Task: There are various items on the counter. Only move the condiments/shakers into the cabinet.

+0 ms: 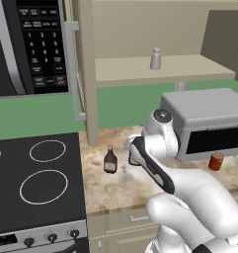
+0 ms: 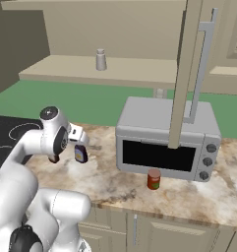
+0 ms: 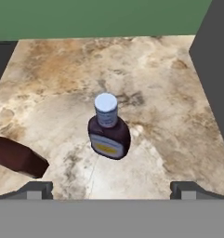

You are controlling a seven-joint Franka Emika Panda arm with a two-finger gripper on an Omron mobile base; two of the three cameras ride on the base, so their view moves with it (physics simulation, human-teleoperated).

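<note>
The dark bottle with blue cap and yellow label (image 3: 108, 130) stands upright on the speckled counter (image 3: 146, 74), right under my gripper (image 3: 112, 190). The gripper is open, with its fingertips (image 3: 39, 189) spread wide to either side of the bottle and nothing held. In the right base view the same bottle (image 2: 80, 154) sits just below the gripper (image 2: 78, 139). The slim brown-red bottle (image 1: 110, 160) stands on the counter (image 1: 110, 190) to the left, and its side (image 3: 18, 159) shows in the hand view. The grey-white shaker (image 1: 155, 59) stands on the cabinet shelf (image 1: 194, 66).
The grey toaster oven stands on the counter to the right, with the small red can (image 2: 153, 178) in front of it. The black stovetop (image 1: 36, 183) lies to the left. An open cabinet door (image 2: 186, 74) hangs above the toaster oven.
</note>
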